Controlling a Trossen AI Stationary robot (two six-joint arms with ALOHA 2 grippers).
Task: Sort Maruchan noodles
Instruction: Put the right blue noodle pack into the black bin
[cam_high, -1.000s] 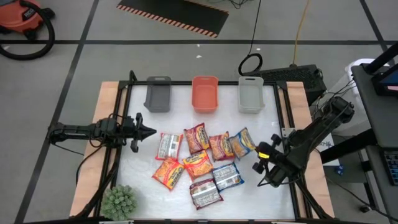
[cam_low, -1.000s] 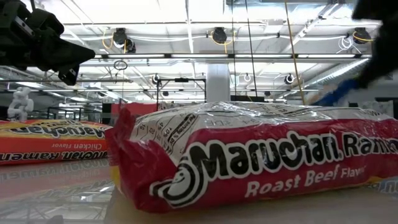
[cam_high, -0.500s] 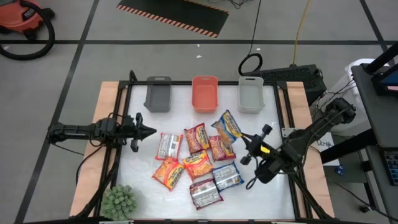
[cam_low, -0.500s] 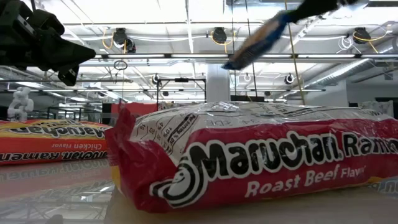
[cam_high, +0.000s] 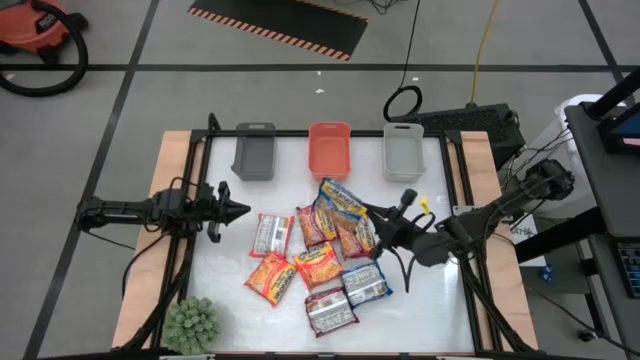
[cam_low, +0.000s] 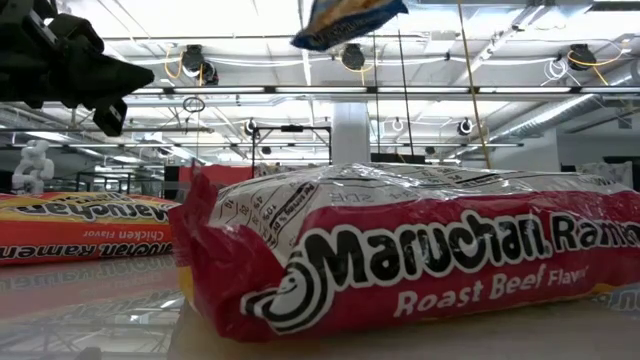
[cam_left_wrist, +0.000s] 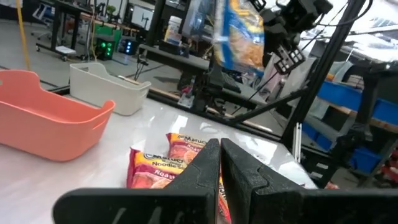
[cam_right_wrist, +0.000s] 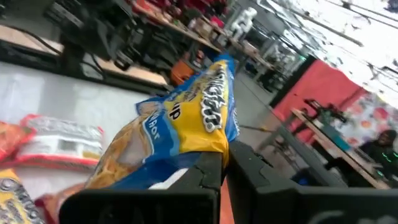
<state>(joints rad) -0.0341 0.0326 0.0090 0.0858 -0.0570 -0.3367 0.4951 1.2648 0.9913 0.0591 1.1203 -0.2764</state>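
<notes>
Several Maruchan noodle packets (cam_high: 318, 263) lie flat in a loose pile at the table's middle. Among them are a red-silver one (cam_low: 400, 260) and an orange one (cam_low: 80, 225). A blue-yellow packet (cam_high: 342, 198) is up in the air over the pile's far side, with my right gripper (cam_high: 374, 228) shut on it. The same packet (cam_low: 345, 18) shows at the top of the low view. My left gripper (cam_high: 243, 211) waits shut and level at the table's left edge, pointing at the pile. My right gripper pinches one end of the blue-yellow packet (cam_right_wrist: 205, 152) between its two fingers. The fingers come in level from the table's right side. The packet is lifted clear of the pile and sticks out past the fingertips, tilted.
Three bins stand in a row at the far edge: dark grey (cam_high: 254, 152), orange (cam_high: 330, 150), light grey (cam_high: 404, 153). A small green plant (cam_high: 190, 325) sits at the near left corner. A black frame (cam_high: 455, 190) runs along the table's sides.
My right gripper has risen from the pile's right side and swung toward the table's left and far edge, rolling its wrist. The blue-yellow packet has come up with it, lifted clear of the table and turned about, now over the pile.
</notes>
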